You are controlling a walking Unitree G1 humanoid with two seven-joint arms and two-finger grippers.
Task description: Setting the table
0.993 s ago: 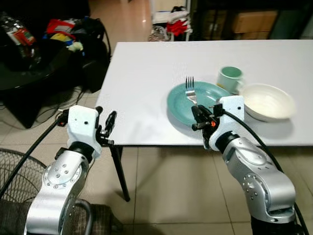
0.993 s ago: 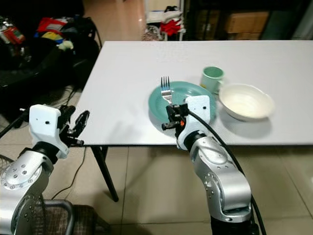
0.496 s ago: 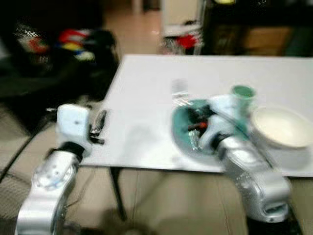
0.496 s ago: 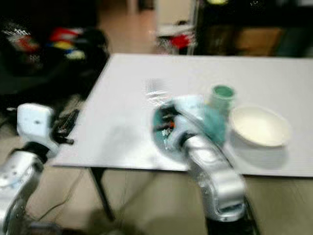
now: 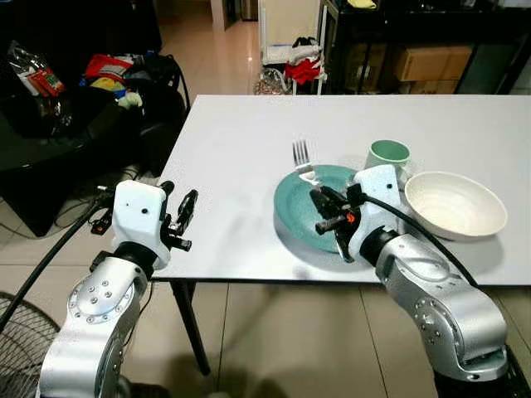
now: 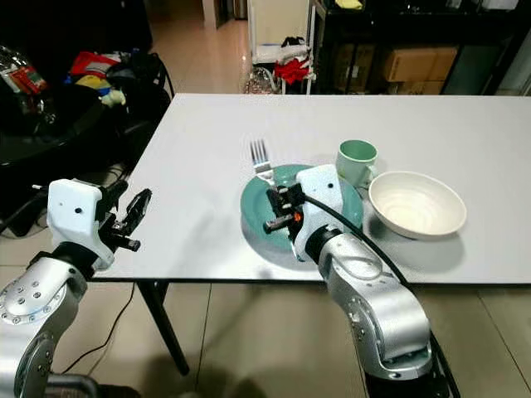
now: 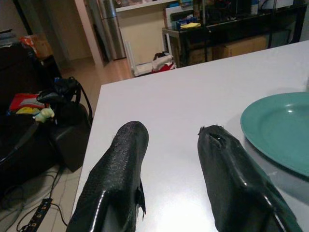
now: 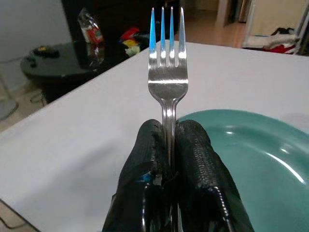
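A silver fork (image 5: 302, 159) points away from me, its handle pinched in my shut right gripper (image 5: 325, 212), which hovers over the near part of a teal plate (image 5: 300, 217) on the white table (image 5: 241, 141). The right wrist view has the fork (image 8: 167, 72) upright between the black fingers (image 8: 195, 164), with the plate (image 8: 256, 145) beside it. A green mug (image 5: 387, 156) and a cream bowl (image 5: 455, 204) stand right of the plate. My left gripper (image 5: 184, 220) is open and empty at the table's near left edge; its fingers (image 7: 120, 169) point forward over the tabletop.
Bare tabletop stretches left of the plate (image 6: 191, 157). A dark low table (image 5: 50, 124) with bags and clutter stands to the left. Black shelving with boxes (image 5: 423, 50) lines the back wall. Tiled floor (image 5: 249, 332) lies under the table.
The camera has shifted, so the table sits lower and closer. My right gripper still holds the fork over the plate; the left gripper stays open near the table edge.
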